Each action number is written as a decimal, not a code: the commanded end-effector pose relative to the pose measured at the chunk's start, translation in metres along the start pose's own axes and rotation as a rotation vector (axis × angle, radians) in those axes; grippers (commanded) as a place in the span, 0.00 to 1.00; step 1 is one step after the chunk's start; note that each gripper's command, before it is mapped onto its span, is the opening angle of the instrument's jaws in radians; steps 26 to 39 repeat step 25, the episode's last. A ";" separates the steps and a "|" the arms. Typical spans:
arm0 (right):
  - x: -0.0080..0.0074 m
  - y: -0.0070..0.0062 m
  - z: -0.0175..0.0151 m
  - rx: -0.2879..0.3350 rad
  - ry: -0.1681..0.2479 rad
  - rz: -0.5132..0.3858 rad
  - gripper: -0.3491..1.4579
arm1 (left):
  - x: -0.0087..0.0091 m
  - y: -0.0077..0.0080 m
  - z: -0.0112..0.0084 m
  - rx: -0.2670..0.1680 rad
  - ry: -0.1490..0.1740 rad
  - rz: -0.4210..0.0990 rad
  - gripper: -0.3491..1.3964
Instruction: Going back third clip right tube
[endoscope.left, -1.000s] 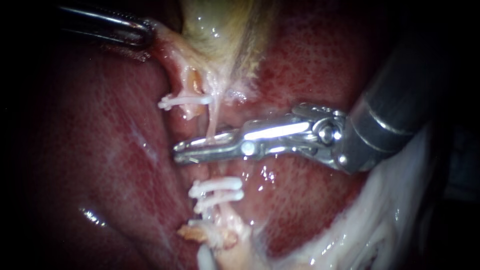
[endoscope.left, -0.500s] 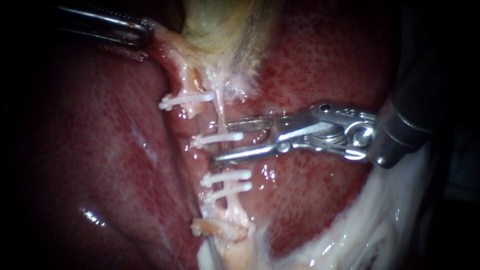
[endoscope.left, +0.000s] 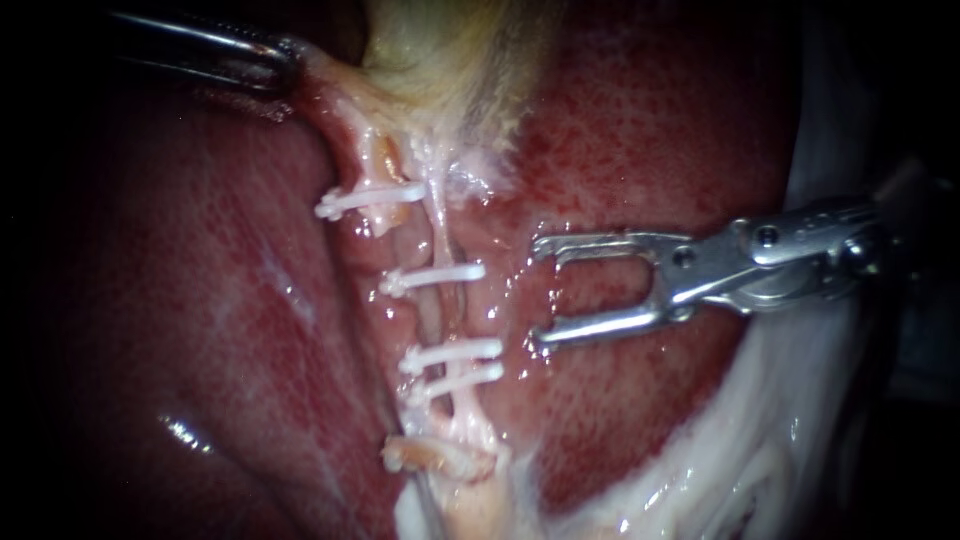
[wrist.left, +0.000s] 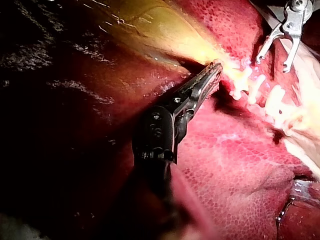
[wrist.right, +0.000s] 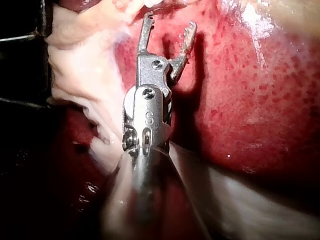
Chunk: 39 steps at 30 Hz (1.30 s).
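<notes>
Jaws of the right instrument stood wide apart and empty, just right of the right tube and clear of it. Three clips crossed that tube, the farthest clip nearest the jaws. Clipping looked finished, with only the retreat left. The left instrument, far left, held the gallbladder clamped.

Right instrument, jaws agape; left instrument, seemingly clamped on tissue

One stamped mark, right instrument
</notes>
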<state>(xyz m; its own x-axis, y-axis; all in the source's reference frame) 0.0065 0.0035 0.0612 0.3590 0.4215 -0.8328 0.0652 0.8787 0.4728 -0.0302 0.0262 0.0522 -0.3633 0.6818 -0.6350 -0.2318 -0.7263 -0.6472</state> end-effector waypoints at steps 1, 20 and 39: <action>0.0000 0.0001 -0.0005 -0.001 -0.012 -0.010 0.47 | -0.0003 -0.0001 0.0003 0.004 0.000 0.001 0.00; -0.0004 0.0000 -0.0017 0.016 -0.011 -0.019 0.47 | -0.0053 -0.0030 0.0062 -0.019 -0.027 -0.001 0.00; -0.0002 -0.0001 -0.0015 0.022 -0.010 -0.019 0.47 | -0.0050 -0.0028 0.0056 -0.022 -0.027 -0.002 0.00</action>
